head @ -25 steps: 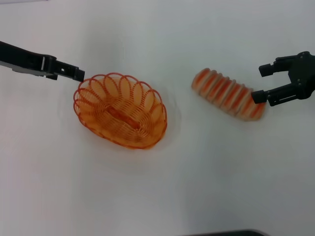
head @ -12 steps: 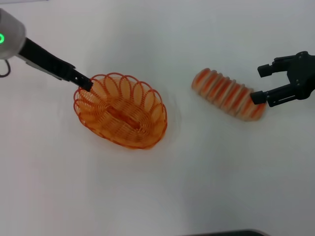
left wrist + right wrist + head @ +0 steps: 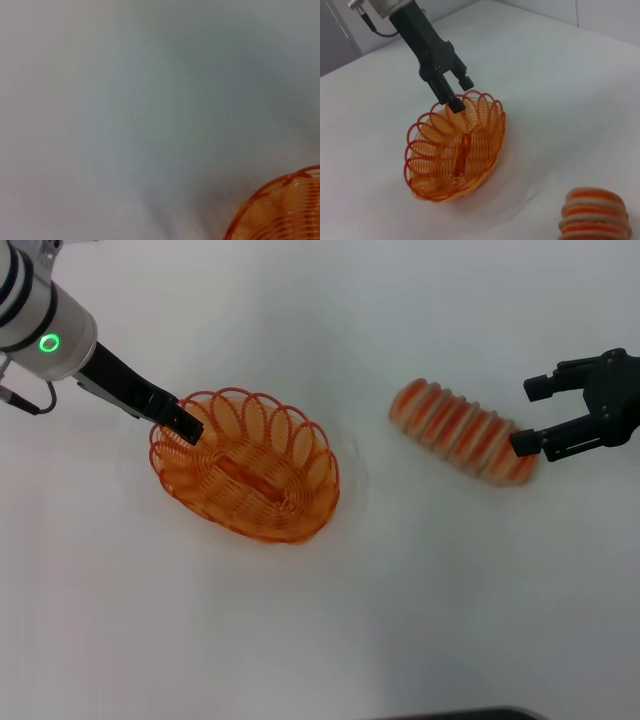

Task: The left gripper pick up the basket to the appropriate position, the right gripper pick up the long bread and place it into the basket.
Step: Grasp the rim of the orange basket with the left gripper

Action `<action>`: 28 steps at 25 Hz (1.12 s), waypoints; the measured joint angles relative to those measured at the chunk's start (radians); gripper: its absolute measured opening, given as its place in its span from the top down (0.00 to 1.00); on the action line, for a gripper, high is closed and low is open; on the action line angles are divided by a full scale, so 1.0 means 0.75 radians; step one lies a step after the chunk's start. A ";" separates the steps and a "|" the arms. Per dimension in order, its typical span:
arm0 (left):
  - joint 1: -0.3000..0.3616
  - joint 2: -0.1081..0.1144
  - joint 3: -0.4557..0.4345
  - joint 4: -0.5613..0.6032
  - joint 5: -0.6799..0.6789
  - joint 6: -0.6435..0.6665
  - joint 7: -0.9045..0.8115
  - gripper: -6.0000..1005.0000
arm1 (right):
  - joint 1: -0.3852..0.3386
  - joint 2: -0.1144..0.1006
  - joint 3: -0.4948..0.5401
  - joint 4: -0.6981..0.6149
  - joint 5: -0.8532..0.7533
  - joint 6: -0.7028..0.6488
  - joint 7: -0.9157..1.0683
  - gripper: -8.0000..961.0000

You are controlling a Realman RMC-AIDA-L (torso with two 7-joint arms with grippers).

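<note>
Having descended since before, left gripper [image 3: 188,428] over basket [image 3: 245,478] rim.

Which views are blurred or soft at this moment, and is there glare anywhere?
Left wrist view: heavily smeared, only a corner of the basket readable. Head view: even light, no glare, long bread slightly soft, left gripper and right gripper clear. Right wrist view: mostly sharp, the bread's near end soft.

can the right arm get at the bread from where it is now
Probably yes. The right tool sits open at the near end of the bread, with one finger by its end, and nothing lies between them. The basket and the left tool are well off to the side.
</note>
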 joint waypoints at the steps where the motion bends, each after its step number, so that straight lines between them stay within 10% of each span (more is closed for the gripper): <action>1: 0.001 0.000 0.002 -0.005 0.000 -0.010 0.000 0.14 | 0.000 0.000 -0.002 0.000 0.000 0.000 0.000 0.03; 28: -0.009 -0.005 0.161 -0.110 -0.007 -0.130 -0.001 0.14 | 0.008 0.000 -0.024 0.003 -0.002 0.009 0.016 0.03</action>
